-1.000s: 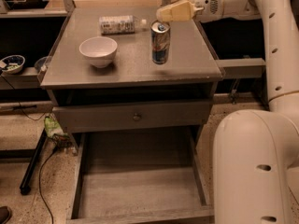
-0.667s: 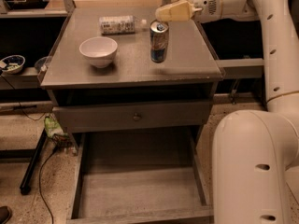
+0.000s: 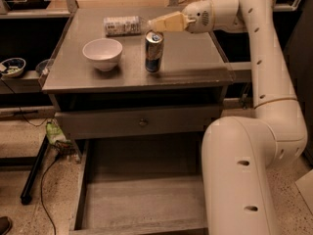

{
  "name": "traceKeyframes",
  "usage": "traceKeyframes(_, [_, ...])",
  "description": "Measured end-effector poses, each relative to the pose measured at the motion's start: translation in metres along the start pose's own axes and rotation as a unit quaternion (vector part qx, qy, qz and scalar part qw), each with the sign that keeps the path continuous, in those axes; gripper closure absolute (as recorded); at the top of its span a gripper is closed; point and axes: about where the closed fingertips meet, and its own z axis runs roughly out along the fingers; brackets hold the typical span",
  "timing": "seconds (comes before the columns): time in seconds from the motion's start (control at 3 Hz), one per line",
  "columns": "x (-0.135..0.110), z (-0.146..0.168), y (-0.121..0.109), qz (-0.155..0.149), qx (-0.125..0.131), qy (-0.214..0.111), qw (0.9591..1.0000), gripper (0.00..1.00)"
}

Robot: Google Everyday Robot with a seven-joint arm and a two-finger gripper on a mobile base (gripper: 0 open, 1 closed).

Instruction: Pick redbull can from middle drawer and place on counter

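One high camera facing down onto counter; jaws over its far side.

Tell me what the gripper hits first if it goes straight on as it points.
Probably the bottle lying on the counter: the gripper, holding the can, aims at its near end, though it may pass over.

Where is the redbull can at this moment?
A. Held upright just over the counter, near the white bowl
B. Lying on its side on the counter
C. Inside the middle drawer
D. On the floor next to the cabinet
A: the redbull can is held upright just over the counter near the white bowl, the hand grips its top, and the open middle drawer shows only bare planks.
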Motion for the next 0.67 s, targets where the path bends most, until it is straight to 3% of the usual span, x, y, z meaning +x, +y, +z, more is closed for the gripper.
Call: traceKeyframes(0.67, [0.0068, 0.0187, -0.0035, 0.007, -0.022, 0.004, 0.9997, 1.0])
